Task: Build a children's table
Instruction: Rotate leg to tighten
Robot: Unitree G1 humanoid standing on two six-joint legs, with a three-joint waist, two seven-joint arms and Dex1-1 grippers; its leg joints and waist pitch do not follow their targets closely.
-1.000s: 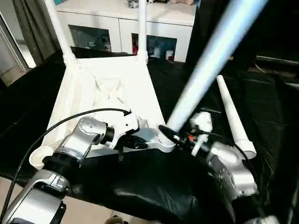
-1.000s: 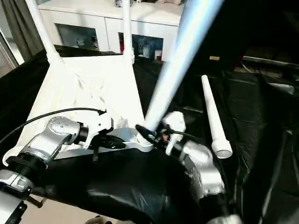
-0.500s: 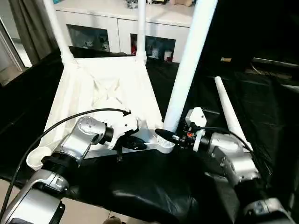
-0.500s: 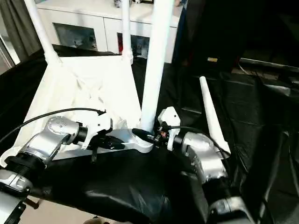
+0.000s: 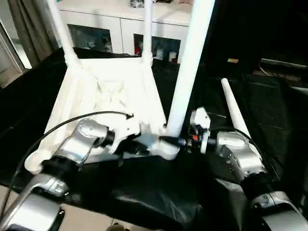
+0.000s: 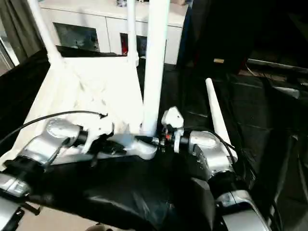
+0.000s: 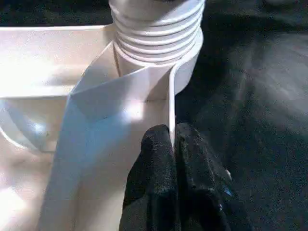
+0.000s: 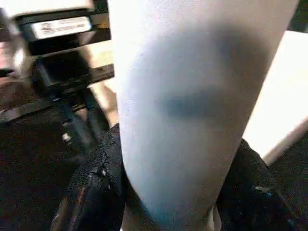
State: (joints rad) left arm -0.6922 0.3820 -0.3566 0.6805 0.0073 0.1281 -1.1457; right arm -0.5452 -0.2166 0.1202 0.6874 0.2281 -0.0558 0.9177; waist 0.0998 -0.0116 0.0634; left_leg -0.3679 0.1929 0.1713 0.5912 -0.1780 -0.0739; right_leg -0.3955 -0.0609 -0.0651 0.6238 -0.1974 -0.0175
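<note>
Leg [image 5: 186,67] swung upright since earlier, clamped between right pincer [image 5: 174,140] fingers, left pincer [image 7: 172,144] clenched on tabletop [image 5: 108,91] rib

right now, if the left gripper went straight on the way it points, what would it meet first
The left gripper is shut on the tabletop's thin rim wall. Straight ahead along that wall it would likely meet the ribbed corner post, where the leg goes.

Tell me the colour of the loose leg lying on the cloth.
White; the loose leg shows best in the left eye view.
</note>
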